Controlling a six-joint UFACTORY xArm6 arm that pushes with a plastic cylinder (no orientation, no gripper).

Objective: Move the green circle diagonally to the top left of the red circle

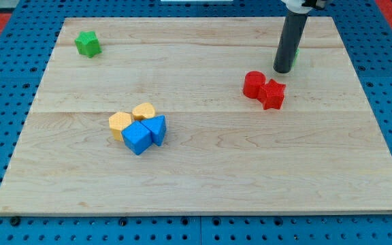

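Note:
My tip (283, 71) rests on the board at the view's upper right. Only a thin green sliver (297, 57) shows at the rod's right edge; it looks like the green circle, mostly hidden behind the rod. The red circle (254, 84) lies just below and to the left of my tip, a small gap away. A red star-like block (274, 94) touches the red circle on its lower right.
A green star (87, 44) sits near the board's top left corner. Left of centre is a tight cluster: two yellow blocks (120, 124) (143, 111), a blue cube (137, 139) and a blue triangle (157, 128). The wooden board (203, 184) lies on a blue pegboard.

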